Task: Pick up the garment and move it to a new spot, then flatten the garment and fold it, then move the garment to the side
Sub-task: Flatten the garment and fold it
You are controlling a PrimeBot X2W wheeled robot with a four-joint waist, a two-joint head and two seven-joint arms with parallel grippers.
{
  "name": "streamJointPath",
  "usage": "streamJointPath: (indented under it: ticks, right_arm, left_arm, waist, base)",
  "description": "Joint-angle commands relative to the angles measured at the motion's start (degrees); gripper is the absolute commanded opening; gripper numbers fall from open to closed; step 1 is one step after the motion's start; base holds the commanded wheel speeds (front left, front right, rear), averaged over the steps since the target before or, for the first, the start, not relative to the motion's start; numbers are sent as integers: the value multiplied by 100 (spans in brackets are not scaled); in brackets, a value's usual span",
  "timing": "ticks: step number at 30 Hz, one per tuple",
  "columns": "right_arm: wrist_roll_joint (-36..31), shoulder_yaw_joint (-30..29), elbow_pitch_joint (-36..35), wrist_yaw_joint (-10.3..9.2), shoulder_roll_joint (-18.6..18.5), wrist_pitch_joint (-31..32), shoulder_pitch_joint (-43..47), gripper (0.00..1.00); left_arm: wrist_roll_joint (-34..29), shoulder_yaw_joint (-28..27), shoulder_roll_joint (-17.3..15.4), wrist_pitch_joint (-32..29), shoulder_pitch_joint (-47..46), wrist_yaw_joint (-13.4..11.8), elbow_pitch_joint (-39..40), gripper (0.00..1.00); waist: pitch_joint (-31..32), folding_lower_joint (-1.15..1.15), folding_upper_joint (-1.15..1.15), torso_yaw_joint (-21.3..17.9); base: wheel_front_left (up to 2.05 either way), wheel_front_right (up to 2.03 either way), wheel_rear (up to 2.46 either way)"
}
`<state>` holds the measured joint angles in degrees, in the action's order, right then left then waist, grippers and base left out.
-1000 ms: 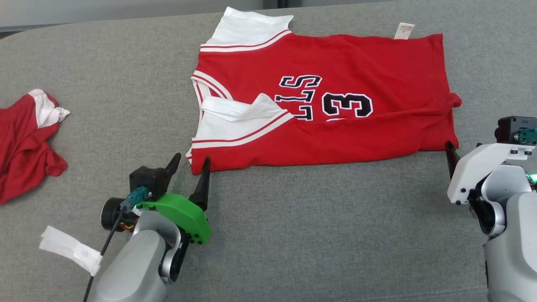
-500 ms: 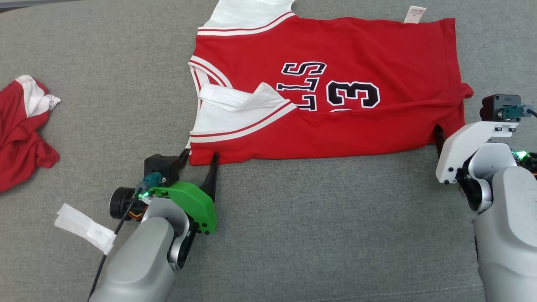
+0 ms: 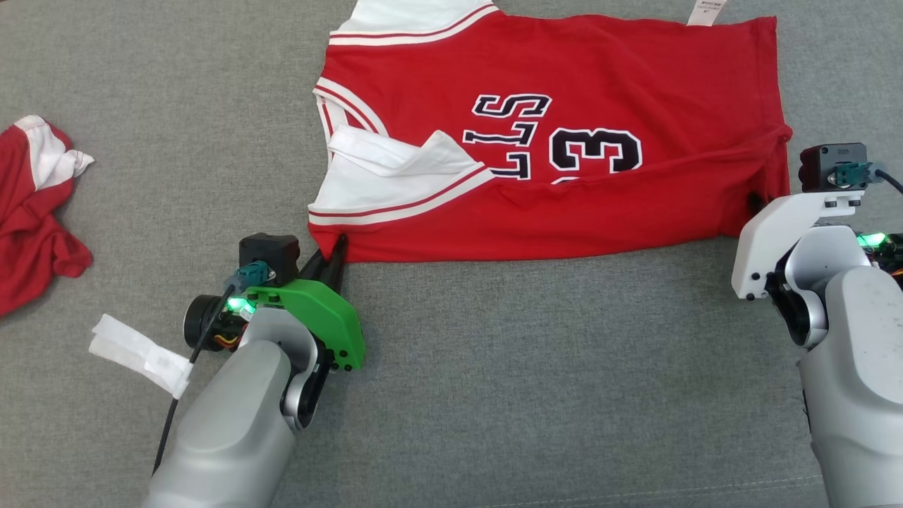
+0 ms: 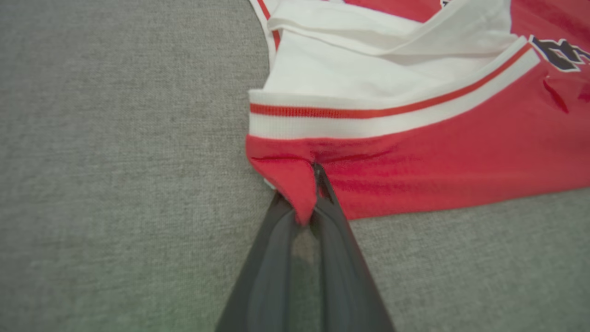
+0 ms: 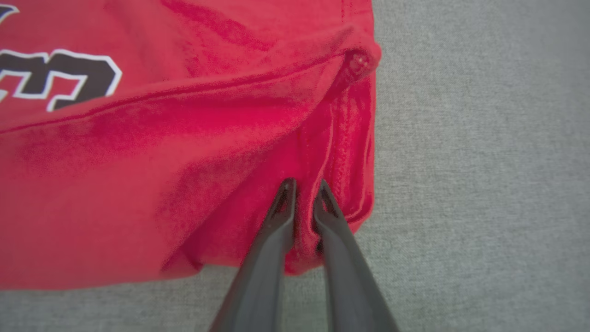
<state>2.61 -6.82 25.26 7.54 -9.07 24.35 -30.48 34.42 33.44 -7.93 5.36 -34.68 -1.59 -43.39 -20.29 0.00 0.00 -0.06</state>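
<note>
Grey woven fabric covering [image 3: 529,367] (stitched seam at its near edge), red jersey [image 3: 600,85] spread out, room type unclear.

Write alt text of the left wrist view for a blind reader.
The left hand, its two dark fingers shut, pinches a corner of a red jersey lying on grey fabric. Its white trim with a red stripe runs just above the pinched corner.

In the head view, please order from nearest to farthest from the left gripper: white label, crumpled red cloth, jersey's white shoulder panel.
1. jersey's white shoulder panel, just beyond the left gripper
2. crumpled red cloth, far left
3. white label, top right
</note>
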Motion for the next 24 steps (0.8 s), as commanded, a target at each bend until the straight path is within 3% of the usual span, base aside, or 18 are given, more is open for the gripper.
streamJointPath:
  ticks: [1,14,24]
  right_arm:
    - [-9,11,-71,-10,-46,-85,58,0]
    - [266,-200,-1076,-10,149,-1172,1457,0]
    - [377,-210,-1095,-10,225,-999,2279,0]
  left_arm:
    - [41,15,-14,-64,152,-23,-184,0]
    - [280,-82,-329,-70,881,-162,313,0]
    - [393,83,-767,-809,2163,-625,1729,0]
  waist:
    - [27,0,0,2]
    - [603,0,0,117]
    - [946,0,0,151]
  base:
    - [0,0,0]
    - [0,0,0]
    - [0,0,0]
